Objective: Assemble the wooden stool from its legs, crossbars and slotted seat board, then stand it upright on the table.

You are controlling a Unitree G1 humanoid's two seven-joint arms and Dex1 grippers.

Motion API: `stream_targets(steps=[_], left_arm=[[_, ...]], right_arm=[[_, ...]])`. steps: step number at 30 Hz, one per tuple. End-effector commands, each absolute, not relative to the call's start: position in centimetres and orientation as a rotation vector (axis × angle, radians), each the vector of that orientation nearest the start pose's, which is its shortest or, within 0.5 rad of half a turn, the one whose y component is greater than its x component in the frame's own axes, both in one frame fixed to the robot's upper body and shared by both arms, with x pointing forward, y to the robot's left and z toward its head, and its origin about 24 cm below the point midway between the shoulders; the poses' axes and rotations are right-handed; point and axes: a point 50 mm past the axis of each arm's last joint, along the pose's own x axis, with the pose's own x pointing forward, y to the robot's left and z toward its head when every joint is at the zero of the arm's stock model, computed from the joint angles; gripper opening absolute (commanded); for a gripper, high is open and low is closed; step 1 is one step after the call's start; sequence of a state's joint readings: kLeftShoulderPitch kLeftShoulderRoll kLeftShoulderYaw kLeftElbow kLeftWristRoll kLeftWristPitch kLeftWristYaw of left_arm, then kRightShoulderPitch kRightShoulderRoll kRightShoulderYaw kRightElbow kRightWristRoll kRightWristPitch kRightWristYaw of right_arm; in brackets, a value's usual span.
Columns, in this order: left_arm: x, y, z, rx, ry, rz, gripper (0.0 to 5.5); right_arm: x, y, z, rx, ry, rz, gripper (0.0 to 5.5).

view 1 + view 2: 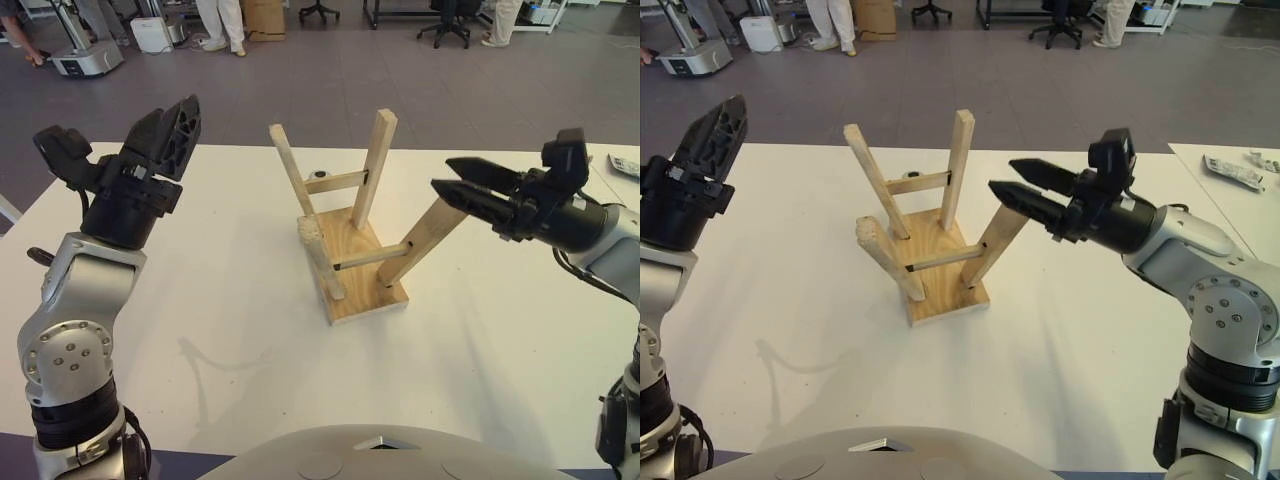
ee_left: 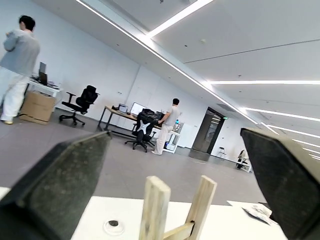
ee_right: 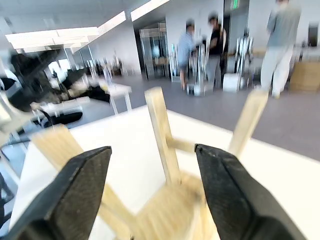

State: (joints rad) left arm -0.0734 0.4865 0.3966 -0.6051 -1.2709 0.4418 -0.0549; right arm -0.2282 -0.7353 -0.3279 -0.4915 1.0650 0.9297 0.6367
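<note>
The stool (image 1: 362, 283) rests inverted on the table (image 1: 250, 330), legs up. Left pincer (image 1: 172, 118): spread, well apart from it. Right pincer (image 1: 443, 174): spread, just beside one leg (image 1: 425, 240).

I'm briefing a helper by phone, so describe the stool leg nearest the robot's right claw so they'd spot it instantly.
On the white table, the wooden stool sits upside down on its seat board. The leg rises from the board's right-hand corner. Alone among the four, it leans sharply rightward, toward the right claw.
</note>
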Motion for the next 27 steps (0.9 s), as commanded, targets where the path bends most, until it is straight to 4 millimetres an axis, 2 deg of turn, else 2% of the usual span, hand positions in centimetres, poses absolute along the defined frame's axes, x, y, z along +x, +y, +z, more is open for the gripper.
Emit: stream_targets(steps=[1, 4, 6, 8, 10, 13, 16, 19, 21, 23, 25, 27], left_arm=[[22.1, 21.7, 20.4, -0.538, -0.343, -0.431, 4.75], [22.2, 21.8, 20.3, -0.531, -0.347, -0.433, 4.75], [22.3, 22.0, 20.0, -0.521, -0.343, -0.428, 4.75], [22.5, 22.2, 19.7, -0.507, -0.337, -0.427, 4.75], [22.8, 22.4, 19.5, -0.497, -0.338, -0.422, 4.75], [23.1, 22.6, 19.3, -0.49, -0.341, -0.417, 4.75], [23.3, 22.7, 19.2, -0.485, -0.346, -0.414, 4.8], [23.3, 23.0, 19.0, -0.484, -0.347, -0.402, 4.8], [23.3, 23.0, 18.9, -0.484, -0.345, -0.401, 4.8], [23.4, 23.4, 18.8, -0.476, -0.341, -0.396, 4.8], [23.4, 24.1, 18.7, -0.452, -0.333, -0.385, 4.8], [23.3, 25.4, 18.6, -0.416, -0.321, -0.361, 4.8]], right_arm=[[23.1, -20.1, 18.5, 0.014, 0.192, 0.941, 3.11], [24.9, -21.5, 17.7, -0.11, 0.193, 0.792, 3.11], [26.3, -22.7, 18.5, -0.141, 0.117, 0.686, 3.11], [27.2, -23.0, 19.3, -0.117, 0.037, 0.639, 3.11], [27.4, -22.2, 19.2, -0.055, 0.016, 0.668, 3.11], [27.8, -21.1, 17.3, 0.07, 0.081, 0.756, 3.11], [28.7, -22.1, 16.0, 0.124, 0.128, 0.733, 2.58], [29.5, -22.5, 16.3, 0.173, 0.112, 0.751, 2.07], [29.8, -22.3, 16.7, 0.215, 0.091, 0.82, 1.64], [29.4, -21.5, 17.2, 0.26, 0.098, 0.998, 1.22], [28.6, -20.7, 17.2, 0.248, 0.149, 1.199, 1.14], [28.3, -20.0, 16.4, 0.202, 0.232, 1.361, 1.12]])
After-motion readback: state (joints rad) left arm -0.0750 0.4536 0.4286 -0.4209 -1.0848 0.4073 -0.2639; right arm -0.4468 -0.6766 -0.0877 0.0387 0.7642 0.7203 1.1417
